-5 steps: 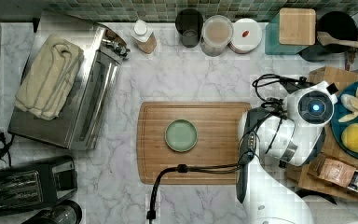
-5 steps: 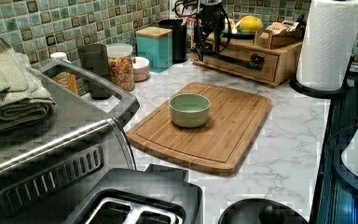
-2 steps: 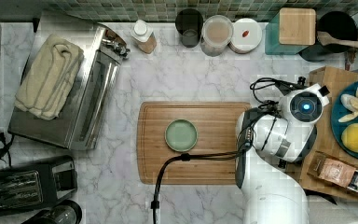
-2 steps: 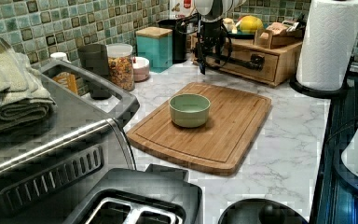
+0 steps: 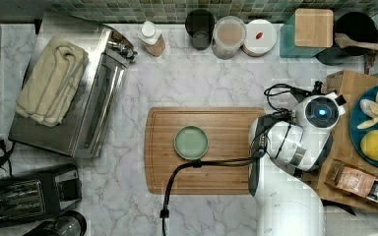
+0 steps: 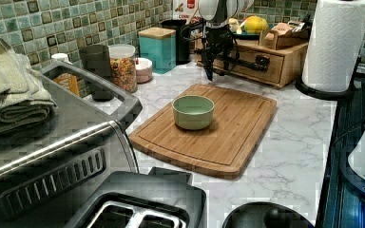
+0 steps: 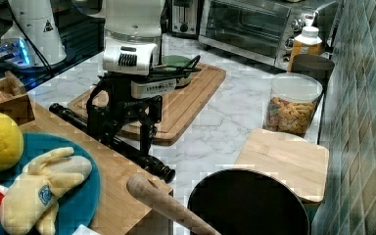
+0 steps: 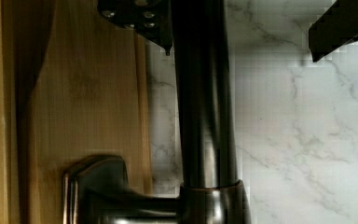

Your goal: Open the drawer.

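So far the drawer (image 6: pixel 254 64) looks shut or nearly so: in the left view its bamboo front seems about level with the cabinet face, though I cannot rule out a small gap. It sits at the back of the desk (image 6: pixel 294 123) in the left view, just beyond the cutting board (image 6: pixel 218 126) that carries the green bowl (image 6: pixel 193 111).

The gripper (image 7: pixel 122 128) hangs straight down over the black bar handle (image 7: pixel 112 141). Its fingers (image 7: pixel 146 128) are spread wide and straddle the bar, one on the drawer side and one on the desk side. In the wrist view the handle (image 8: pixel 204 93) runs between the two tips with clear space on the outer side, so nothing is gripped yet.

By my reckoning the approach is finished; closing on the bar and the whole pull outward are left.
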You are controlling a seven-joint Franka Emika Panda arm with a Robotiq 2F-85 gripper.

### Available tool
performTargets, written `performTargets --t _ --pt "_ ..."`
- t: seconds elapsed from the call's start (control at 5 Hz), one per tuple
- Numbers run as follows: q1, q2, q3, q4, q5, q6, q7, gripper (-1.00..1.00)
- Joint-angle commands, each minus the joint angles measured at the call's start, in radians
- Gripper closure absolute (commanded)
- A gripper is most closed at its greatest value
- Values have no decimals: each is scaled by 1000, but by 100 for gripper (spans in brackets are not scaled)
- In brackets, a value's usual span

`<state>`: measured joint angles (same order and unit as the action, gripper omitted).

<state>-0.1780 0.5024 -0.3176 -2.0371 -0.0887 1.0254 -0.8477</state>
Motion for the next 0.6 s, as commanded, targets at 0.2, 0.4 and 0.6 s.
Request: performTargets --t 0.2,0.4,0.6 --pt "78 -69 32 -12 47 -147 134 -100" --pt "77 -83 91 -31 78 -123 118 -100" --pt "106 -88 126 -39 111 -126 127 -100"
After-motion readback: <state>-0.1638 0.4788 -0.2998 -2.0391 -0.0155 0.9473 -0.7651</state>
